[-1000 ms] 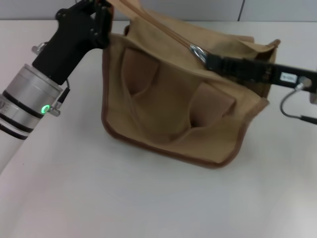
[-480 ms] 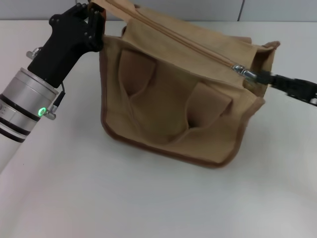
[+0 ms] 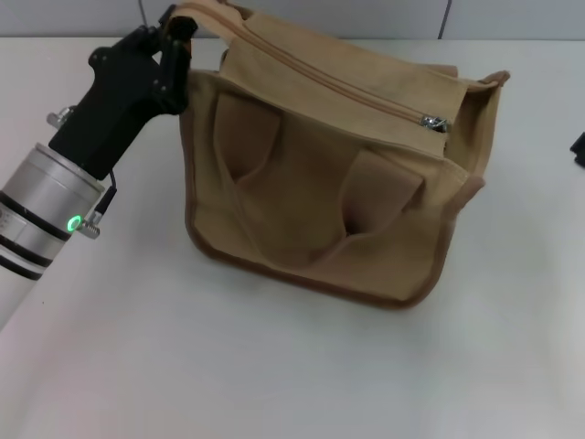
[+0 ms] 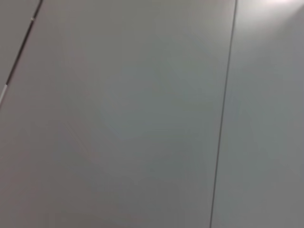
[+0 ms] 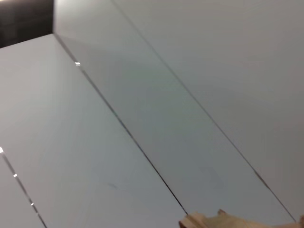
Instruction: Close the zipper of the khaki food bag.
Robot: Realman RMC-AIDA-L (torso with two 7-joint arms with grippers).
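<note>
My left gripper (image 3: 174, 41) clenches the bag (image 3: 320, 174) corner; zipper (image 3: 338, 82) looks shut, pull tab (image 3: 433, 123) at far end. Right gripper (image 3: 579, 146) barely in frame, state unclear. Risk: bag slumps if I let go abruptly.

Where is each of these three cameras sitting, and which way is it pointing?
Head view: on the robot's head, looking down at the khaki food bag on the white table; the left gripper pinches the bag's corner, the right gripper peeks in at the edge.
Left wrist view: on the left arm, facing only bare grey panels.
Right wrist view: on the right arm, facing similar panels.
Shared: a scrap of the bag shows there too.
</note>
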